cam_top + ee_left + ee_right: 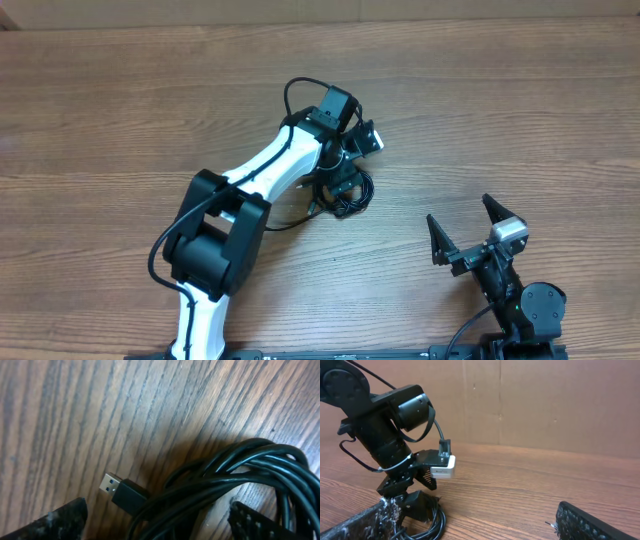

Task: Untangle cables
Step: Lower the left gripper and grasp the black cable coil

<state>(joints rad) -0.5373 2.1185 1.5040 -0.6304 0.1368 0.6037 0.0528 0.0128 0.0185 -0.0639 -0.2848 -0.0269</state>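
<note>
The cables (353,196) lie as a small coiled black bundle in the middle of the wooden table. My left gripper (350,170) is lowered right over them. In the left wrist view its two fingers (50,521) stand wide apart on either side of the cables (225,485), with bare wood showing between the far finger and the strands. A USB plug (111,485) sticks out of the bundle to the left. My right gripper (460,210) stands open near the front right, apart from the bundle, with nothing between its fingers. In the right wrist view the cables (434,525) lie under the left arm.
The left arm (225,215) reaches diagonally from the front edge to the bundle. A thin black strand (285,222) trails from the bundle toward the arm. A brown cardboard wall (545,405) stands behind the table.
</note>
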